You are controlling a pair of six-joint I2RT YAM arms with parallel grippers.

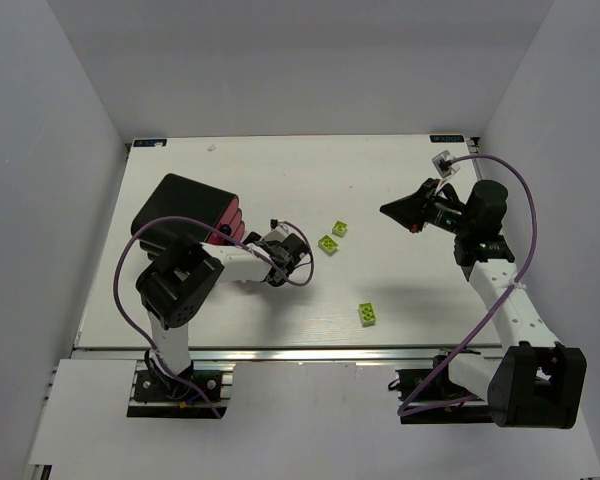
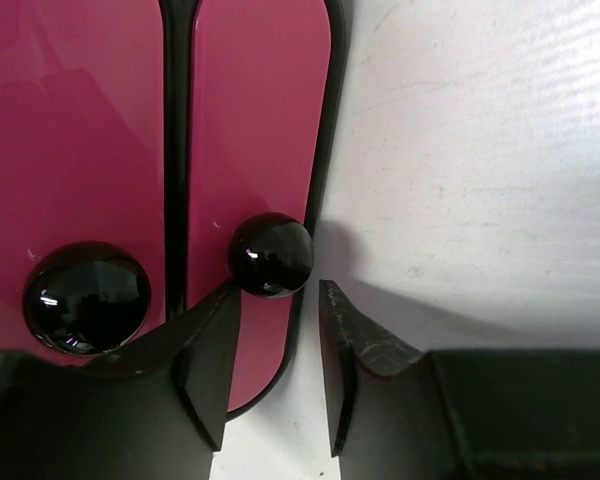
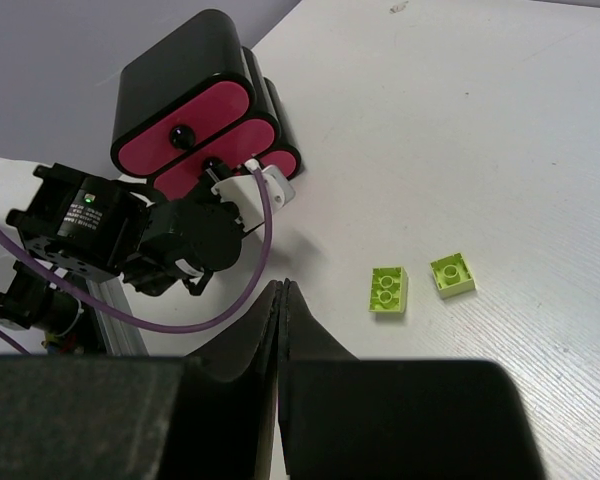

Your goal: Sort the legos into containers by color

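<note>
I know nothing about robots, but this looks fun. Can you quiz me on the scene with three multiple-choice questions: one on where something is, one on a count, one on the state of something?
1. In the overhead view, where on the table does the black cabinet stand?
A) left side
B) right side
C) far middle

2. How many lime bricks lie on the table?
A) one
B) three
C) six

3. How is the right gripper set?
A) wide open
B) shut, empty
C) shut on a brick

Answers:
1 A: the cabinet fills the left part of the overhead view.
2 B: two lie close together mid-table and one lies nearer the arms.
3 B: its wrist view shows the jaws pressed together with nothing between them.
</note>
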